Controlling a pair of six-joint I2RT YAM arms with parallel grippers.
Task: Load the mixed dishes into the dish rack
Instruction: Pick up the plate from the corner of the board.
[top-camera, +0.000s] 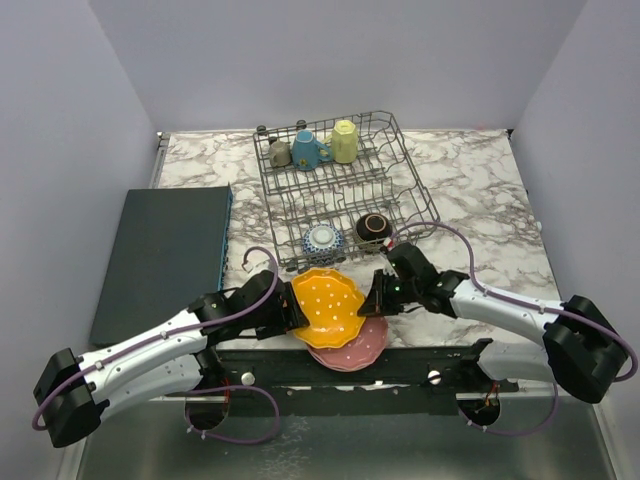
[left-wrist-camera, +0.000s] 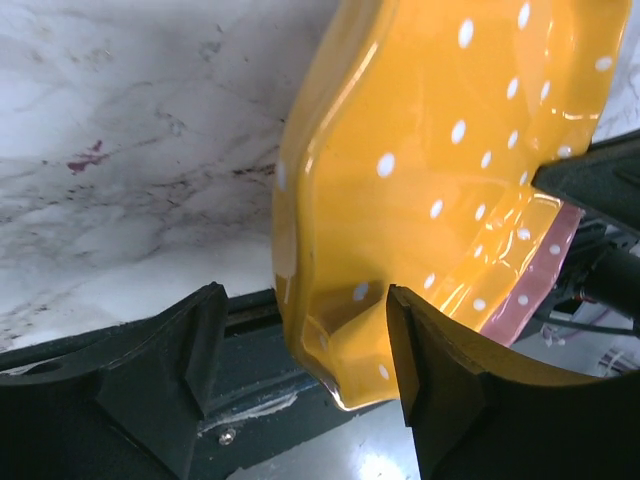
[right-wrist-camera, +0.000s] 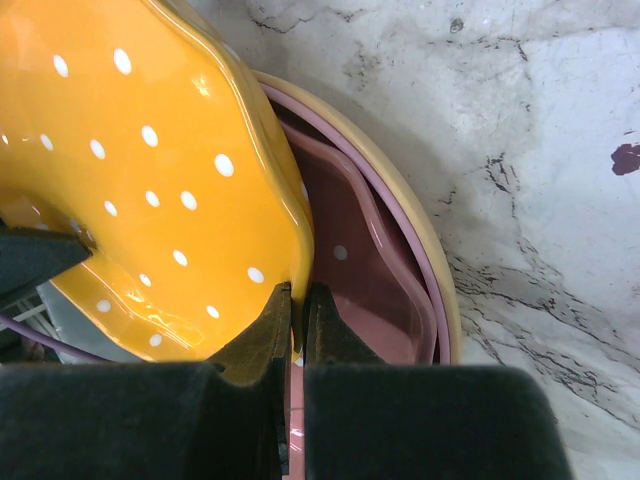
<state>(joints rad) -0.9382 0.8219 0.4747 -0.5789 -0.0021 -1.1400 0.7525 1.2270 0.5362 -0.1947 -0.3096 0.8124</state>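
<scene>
– Since the table (top-camera: 480, 190) carries everything, how full is the dish rack (top-camera: 345, 185) at its far side?
– Partly full, with no plate in it yet.
– Where are the plates?
– Close to the arms' bases. The orange plate (top-camera: 327, 305) is tilted above the pink plate (top-camera: 352, 350), which lies flat with a pale rim showing beneath it.
– And the smaller pieces?
– A patterned bowl (top-camera: 322, 240) and a brown bowl (top-camera: 373, 228) sit at the rack's near end. The blue mug (top-camera: 308, 150), yellow mug (top-camera: 344, 141) and grey mug (top-camera: 280, 153) stand at its far end.
– Who has the orange plate?
– The right gripper (right-wrist-camera: 297, 300) does: its jaws pinch the rim. The left gripper (left-wrist-camera: 300, 310) has its jaws spread around the opposite rim, not clamping. By the look of it, the plates are what is left.
</scene>
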